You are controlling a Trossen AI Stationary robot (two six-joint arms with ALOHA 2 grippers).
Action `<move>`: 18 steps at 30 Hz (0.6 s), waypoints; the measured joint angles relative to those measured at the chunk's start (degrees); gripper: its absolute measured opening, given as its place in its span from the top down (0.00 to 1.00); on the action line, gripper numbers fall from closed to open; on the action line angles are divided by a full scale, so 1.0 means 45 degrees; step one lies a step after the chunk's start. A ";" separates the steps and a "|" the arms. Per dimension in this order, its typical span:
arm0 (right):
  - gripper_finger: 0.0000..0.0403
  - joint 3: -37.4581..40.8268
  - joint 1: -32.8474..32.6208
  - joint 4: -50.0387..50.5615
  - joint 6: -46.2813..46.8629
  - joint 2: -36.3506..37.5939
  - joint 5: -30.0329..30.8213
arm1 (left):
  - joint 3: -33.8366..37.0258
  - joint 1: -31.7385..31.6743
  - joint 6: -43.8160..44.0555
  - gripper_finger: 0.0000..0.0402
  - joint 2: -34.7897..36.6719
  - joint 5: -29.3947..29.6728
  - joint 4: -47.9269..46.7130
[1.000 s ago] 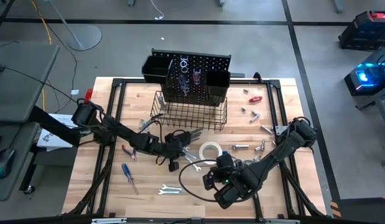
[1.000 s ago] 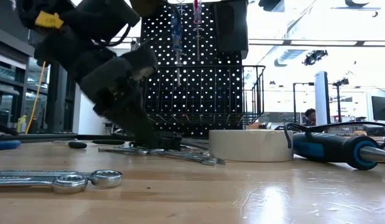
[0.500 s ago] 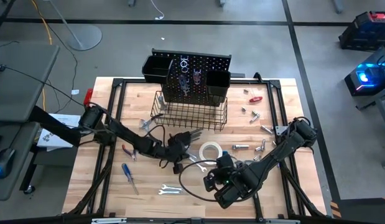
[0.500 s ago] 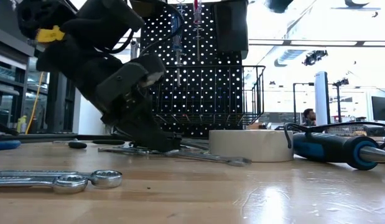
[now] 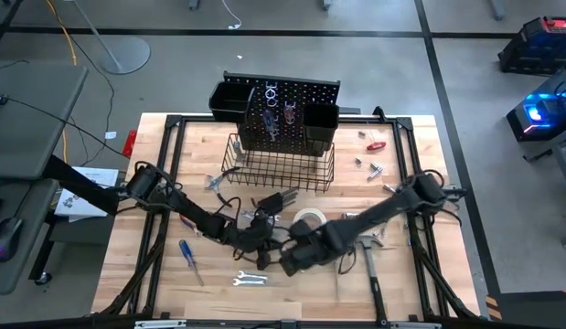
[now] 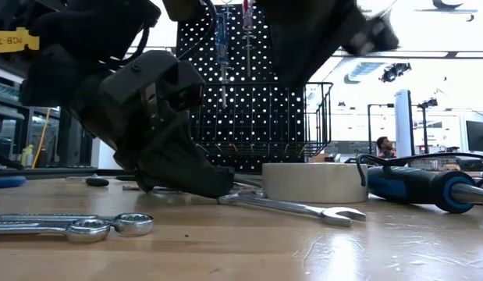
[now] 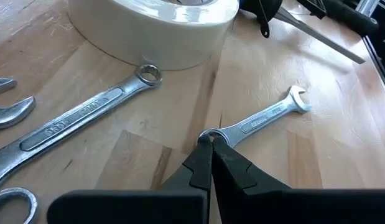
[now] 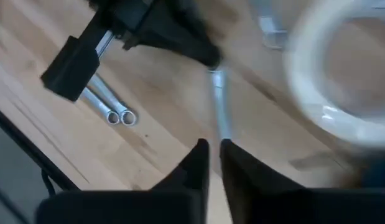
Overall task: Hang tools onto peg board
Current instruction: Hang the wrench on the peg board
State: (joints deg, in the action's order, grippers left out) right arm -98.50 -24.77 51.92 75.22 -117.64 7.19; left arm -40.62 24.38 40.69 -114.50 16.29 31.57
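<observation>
Pinching wrench (image 7: 257,118) ring end – left fingers (image 7: 208,144) shut; right fingers (image 8: 211,149) narrowly apart – stamped lettering unreadable.

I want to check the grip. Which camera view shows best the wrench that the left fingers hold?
The left wrist view: the wrench lies whole and sharp, its ring end pinched by the left gripper. The low view shows it side-on. The right wrist view blurs it; in the high view the arms mostly hide it.

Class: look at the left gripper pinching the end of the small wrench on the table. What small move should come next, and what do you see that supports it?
Probably a slight lift. The left gripper is shut on the ring end of the small wrench, which lies flat on the table beside the tape roll. The right gripper is moving fast well above the table, so keep the lift gentle.
</observation>
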 joint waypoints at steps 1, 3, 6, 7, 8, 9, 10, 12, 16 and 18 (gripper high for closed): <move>0.87 0.0000 0.0163 -0.0494 -0.0541 -0.0333 -0.0495 | 0.0000 0.0000 0.0004 1.00 -0.0005 -0.0005 -0.0005; 0.79 0.0000 0.0379 -0.1303 -0.1611 -0.0979 -0.1552 | 0.0000 0.0000 0.0033 1.00 0.0000 -0.0005 -0.0007; 0.64 0.0000 0.0505 -0.1902 -0.2643 -0.1779 -0.2496 | 0.0000 0.0015 0.0047 1.00 -0.0001 0.0045 -0.0009; 0.59 0.0000 0.0512 -0.1916 -0.2914 -0.1946 -0.2646 | 0.0000 0.0024 0.0037 1.00 -0.0005 0.0119 -0.0004; 0.55 0.0000 0.0536 -0.1890 -0.3170 -0.2069 -0.2728 | 0.0000 0.0029 0.0002 1.00 -0.0005 0.0168 0.0009; 0.51 0.0000 0.0563 -0.1822 -0.3319 -0.2181 -0.2755 | 0.0000 0.0029 -0.0031 1.00 -0.0010 0.0189 0.0022; 0.48 0.0000 0.0590 -0.1678 -0.3360 -0.2260 -0.2751 | 0.0000 0.0029 -0.0054 1.00 -0.0010 0.0236 0.0037; 0.44 -0.0023 0.0593 -0.1367 -0.3350 -0.2294 -0.2663 | 0.0000 0.0029 -0.0074 1.00 -0.0029 0.0278 0.0068; 0.43 -0.0039 0.0577 -0.0724 -0.3107 -0.2303 -0.1939 | 0.0000 0.0039 -0.0110 1.00 -0.0159 0.0382 0.0191; 0.43 -0.0039 0.0660 -0.0492 -0.3107 -0.2304 -0.1957 | 0.0000 0.0039 -0.0267 1.00 -0.0292 0.0293 0.0415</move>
State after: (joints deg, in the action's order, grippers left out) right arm -98.67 -21.81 49.71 61.23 -128.00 -1.62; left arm -40.62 24.56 39.49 -115.81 17.61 33.44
